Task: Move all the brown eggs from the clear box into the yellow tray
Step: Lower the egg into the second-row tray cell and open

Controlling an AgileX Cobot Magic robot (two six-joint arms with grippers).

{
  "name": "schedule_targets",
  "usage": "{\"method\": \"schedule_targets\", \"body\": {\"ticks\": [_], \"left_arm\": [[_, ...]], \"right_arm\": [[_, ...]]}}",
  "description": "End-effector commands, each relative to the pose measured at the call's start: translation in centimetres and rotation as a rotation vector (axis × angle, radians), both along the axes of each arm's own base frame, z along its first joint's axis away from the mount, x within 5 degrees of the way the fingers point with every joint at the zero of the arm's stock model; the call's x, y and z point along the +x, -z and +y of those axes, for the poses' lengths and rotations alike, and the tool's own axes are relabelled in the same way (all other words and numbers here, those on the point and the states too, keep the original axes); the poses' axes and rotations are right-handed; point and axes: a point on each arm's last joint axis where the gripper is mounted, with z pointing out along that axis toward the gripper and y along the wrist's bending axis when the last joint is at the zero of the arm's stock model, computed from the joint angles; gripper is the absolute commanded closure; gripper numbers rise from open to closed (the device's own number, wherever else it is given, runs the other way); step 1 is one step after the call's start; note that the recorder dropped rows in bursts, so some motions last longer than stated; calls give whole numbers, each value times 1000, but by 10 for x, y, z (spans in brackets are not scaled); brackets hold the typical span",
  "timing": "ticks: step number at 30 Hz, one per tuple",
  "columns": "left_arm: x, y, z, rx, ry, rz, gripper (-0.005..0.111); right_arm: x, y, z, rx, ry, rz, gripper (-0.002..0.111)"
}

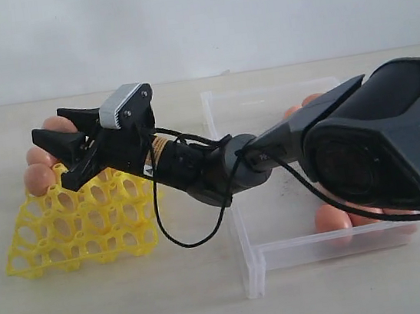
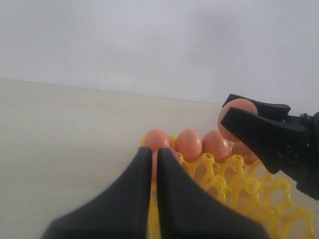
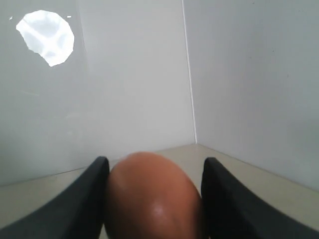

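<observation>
My right gripper reaches across to the far left corner of the yellow tray and is shut on a brown egg, held just above the tray's back row. In the right wrist view the same egg fills the gap between both fingers. The left wrist view shows this held egg above a row of four eggs seated in the tray. My left gripper is shut on nothing, raised above the table. The clear box holds more eggs.
The right arm and its looping black cable stretch over the gap between the box and the tray. Two seated eggs sit at the tray's left edge. A white wall stands behind the table.
</observation>
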Motion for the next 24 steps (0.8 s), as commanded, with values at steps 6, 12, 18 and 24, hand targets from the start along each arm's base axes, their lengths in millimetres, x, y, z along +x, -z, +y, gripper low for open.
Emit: {"method": "schedule_targets", "body": {"ticks": [6,12,18,24], "left_arm": [[-1,1,-1,4,7,1,103],[-1,1,-1,4,7,-1,103],[-1,0,-1,4,7,-3,103],[-1,0,-1,2,7,-10,103]], "right_arm": [[19,15,7,3,12,58,108],[23,32,8,-6,22,138,108],[25,38,8,-53,36,174,108],[23,40,10,-93,10,165,108]]}}
